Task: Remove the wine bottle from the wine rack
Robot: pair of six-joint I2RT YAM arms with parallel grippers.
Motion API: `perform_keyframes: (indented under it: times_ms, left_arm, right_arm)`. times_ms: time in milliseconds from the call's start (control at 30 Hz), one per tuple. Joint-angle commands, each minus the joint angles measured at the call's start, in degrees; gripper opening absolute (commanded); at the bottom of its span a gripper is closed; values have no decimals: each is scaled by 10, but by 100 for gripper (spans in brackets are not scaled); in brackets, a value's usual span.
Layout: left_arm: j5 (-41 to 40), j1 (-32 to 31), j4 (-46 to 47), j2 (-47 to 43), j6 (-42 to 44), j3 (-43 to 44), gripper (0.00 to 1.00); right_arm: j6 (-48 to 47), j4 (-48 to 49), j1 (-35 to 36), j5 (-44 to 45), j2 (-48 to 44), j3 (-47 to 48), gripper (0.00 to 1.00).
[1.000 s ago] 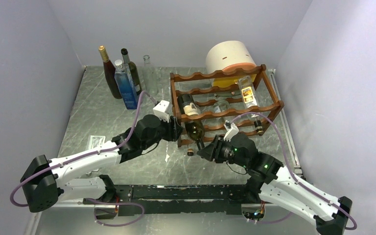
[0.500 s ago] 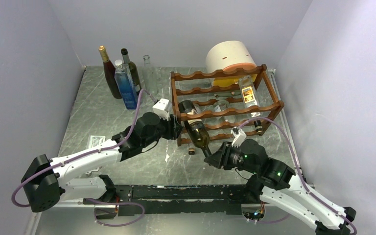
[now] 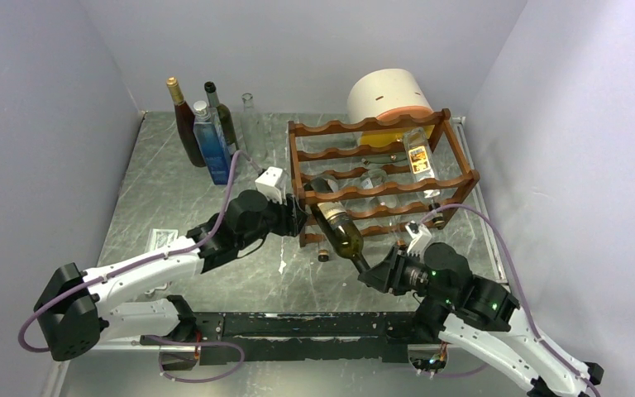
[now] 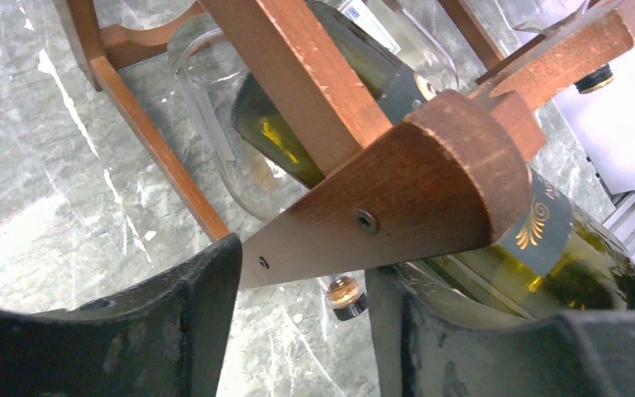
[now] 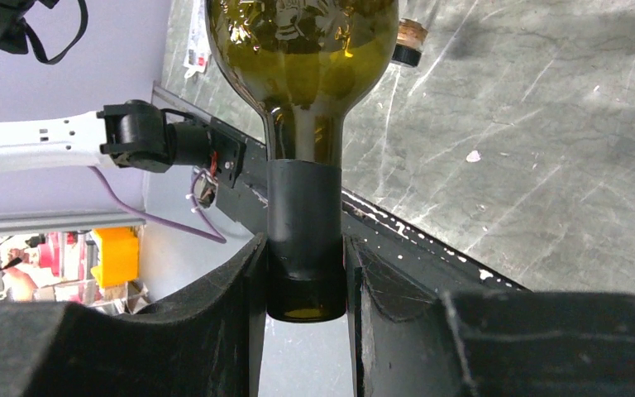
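the wine bottle (image 3: 341, 231), dark green with a black label, lies slanted half out of the wine rack (image 3: 380, 178). its base is still between the rails of a lower tier at the rack's 9 o'clock end, and its neck points toward 5 o'clock over the surface (image 3: 174, 198). the right claw (image 3: 378, 273) is closed tight on that neck. in the right wrist view both black fingers (image 5: 215, 331) press the foil-capped neck at the mouth end of the bottle (image 5: 302, 50). the left claw (image 3: 299, 222) sits at the rack's 9 o'clock corner. in its own view the fingers (image 4: 174, 331) stand part way apart, one on each side of the rounded end of a rail (image 4: 430, 182). whether they squeeze it i cannot tell. the rack stands at about 1 o'clock on the surface with other bottles in its tiers. a white-and-orange cylinder (image 3: 389, 95) is at its 12 o'clock, and four upright bottles (image 3: 207, 132) are grouped at 11 o'clock.
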Motion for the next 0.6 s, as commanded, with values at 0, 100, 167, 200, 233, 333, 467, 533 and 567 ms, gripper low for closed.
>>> perform_keyframes:
  times_ms: [0,100,167,200,233,333,467,533,567]
  left_arm:
    - [-12,18,-37,-14,0,2,66]
    - [-2,18,-56,-42,-21,-16,72]
    - [21,18,-59,-67,-26,-33,77]
    - [34,18,-65,-80,-27,-39,80]
    - [49,18,-71,-98,-28,-43,82]
    - [101,17,-66,-144,-28,-62,84]
    - [183,-7,-29,-203,2,-89,94]
    - [213,-31,-10,-213,40,-90,95]
    - [223,-43,-12,-208,60,-82,96]
  right_arm:
    - [17,-41,1,23,-15,-11,0]
    - [11,-41,1,34,-4,-2,0]
    - [3,-46,1,45,5,5,0]
    - [0,-49,1,52,8,9,0]
    - [-2,-51,0,56,10,11,0]
    - [-5,-45,0,55,14,11,0]
    - [-3,-37,0,55,20,6,0]
    - [-2,-37,0,57,20,6,0]
    - [-1,-38,1,58,20,6,0]
